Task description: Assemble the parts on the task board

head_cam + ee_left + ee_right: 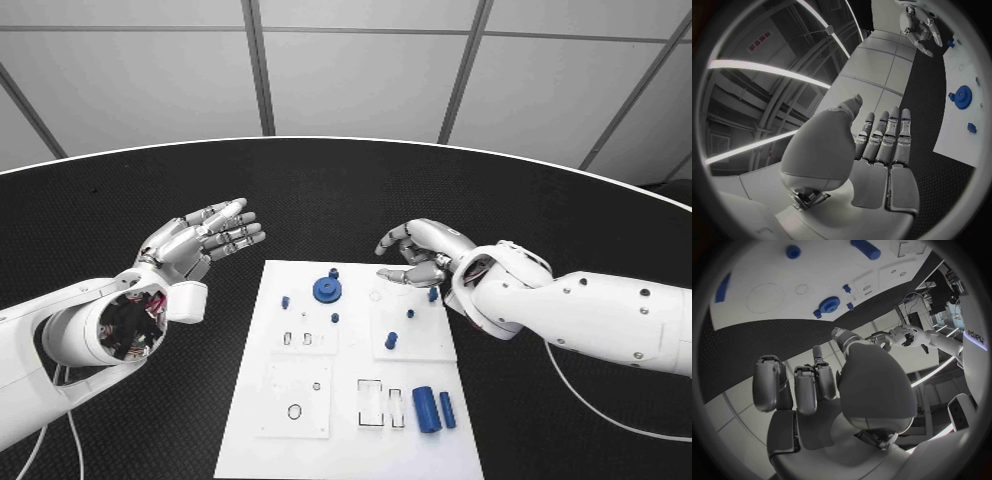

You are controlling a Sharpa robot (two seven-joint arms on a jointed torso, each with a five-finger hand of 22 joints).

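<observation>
Black table [346, 190] (round-edged)

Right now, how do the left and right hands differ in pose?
The left hand hangs over bare table beside the task board, fingers straight and together; the right hand hovers over the board's far edge, fingers curled inward. Both hold nothing.

A round black table [346, 190] with a fine textured surface and a thin pale rim carries one thing directly: the flat white rectangular task board [353, 450]. The board lies between the left hand [202, 240] and the right hand [418, 255], its far edge below the right one.
</observation>
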